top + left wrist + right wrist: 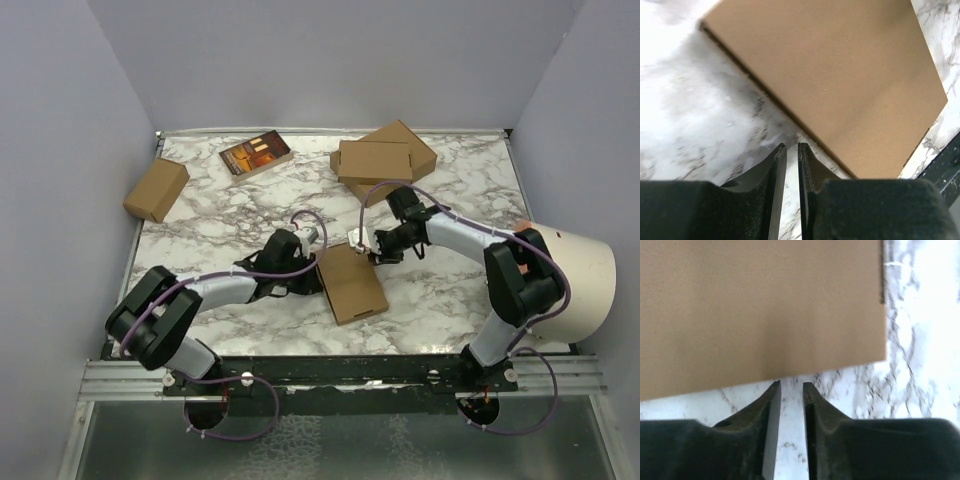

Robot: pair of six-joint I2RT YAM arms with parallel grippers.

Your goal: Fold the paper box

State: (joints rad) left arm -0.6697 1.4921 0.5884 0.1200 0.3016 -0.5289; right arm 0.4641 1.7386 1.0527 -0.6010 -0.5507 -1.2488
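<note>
Left wrist view, jaws: the left gripper (792,146) has its two dark fingers almost together, with a thin slit between them and nothing in it.
Left jaws, contact: the tips sit right at the long edge of the paper box (840,85), low on the table; I cannot tell whether they touch it.
Right wrist view, jaws: the right gripper (791,384) stands slightly ajar, its gap a little wider than the left one's, and it holds nothing.
Right jaws, contact: the tips point at a straight edge of the box and reach just up to it; I cannot tell whether they touch it.
Left arm pose: from the near-left base it bends low and lies rightward across the table, with its wrist at the box's left side.
Right arm pose: from the near-right base it rises, bends over and reaches left, with its wrist turned down at the box's far end.
Paper box: it is flat, plain and brown, and lies in the middle of the marble table (450,290) between the two grippers, its long axis slightly slanted.
Far right: a stacked pair of brown boxes (385,158).
Far left: a small brown carton (157,189).
Far middle: a dark printed book-like item (256,155).
Right edge: a white rounded object (580,285), partly behind the right arm.
</note>
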